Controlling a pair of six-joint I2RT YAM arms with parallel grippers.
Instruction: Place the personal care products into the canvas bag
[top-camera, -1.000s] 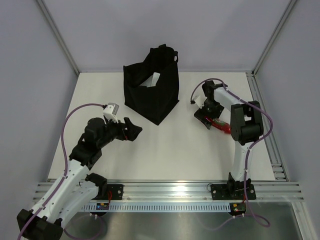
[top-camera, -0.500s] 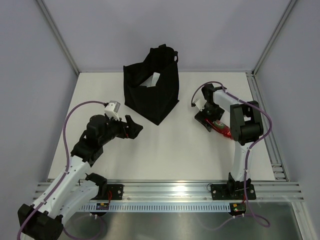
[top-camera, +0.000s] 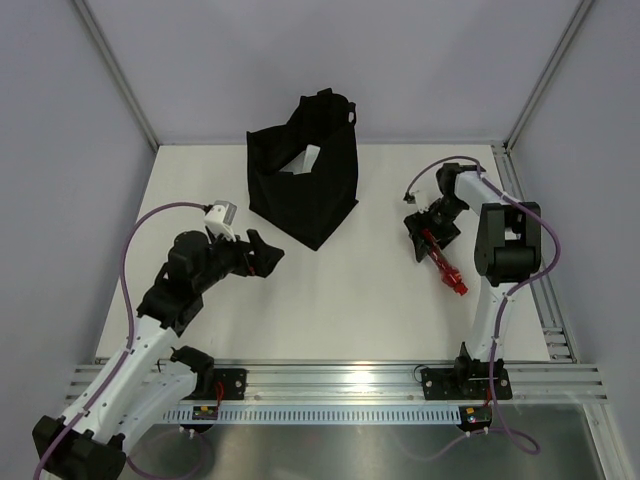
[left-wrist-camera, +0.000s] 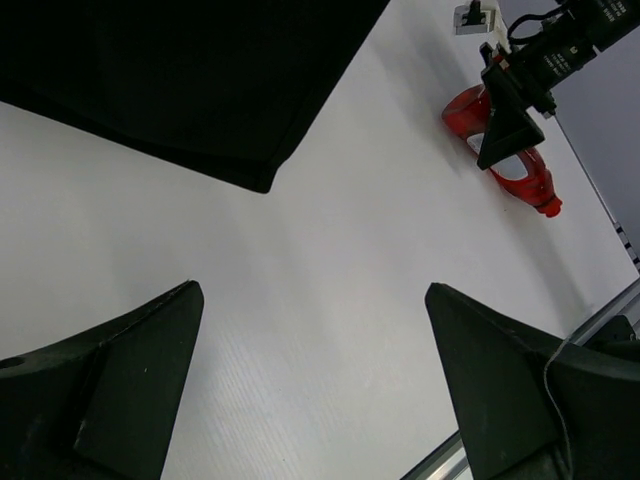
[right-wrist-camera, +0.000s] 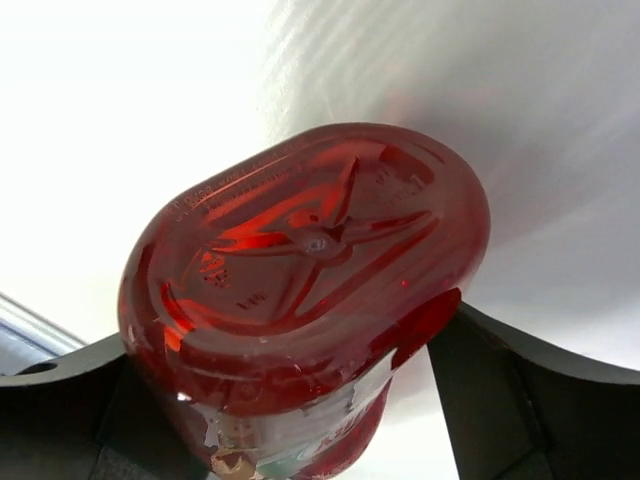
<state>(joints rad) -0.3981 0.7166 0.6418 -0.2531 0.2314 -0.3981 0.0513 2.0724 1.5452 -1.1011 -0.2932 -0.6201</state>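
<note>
The canvas bag (top-camera: 300, 195) stands open-topped at the back centre of the table, and its black side fills the top left of the left wrist view (left-wrist-camera: 180, 70). A red bottle (top-camera: 447, 268) lies low at the right, cap toward the near right. My right gripper (top-camera: 425, 232) is closing around its base end. In the right wrist view the bottle's red bottom (right-wrist-camera: 310, 270) sits between the two black fingers (right-wrist-camera: 500, 390). My left gripper (top-camera: 268, 256) hovers open and holds nothing, left of the bag's near corner (left-wrist-camera: 312, 300). The other products are out of view.
A metal frame rail (top-camera: 340, 380) runs along the near edge by both arm bases. Another rail (top-camera: 530, 240) borders the table's right side, close behind the right arm. Grey walls close off the back and sides.
The right jaws have started to close around the red bottle, and the wrist has swung right, so the bottle now shows in full. The left arm has barely shifted.
</note>
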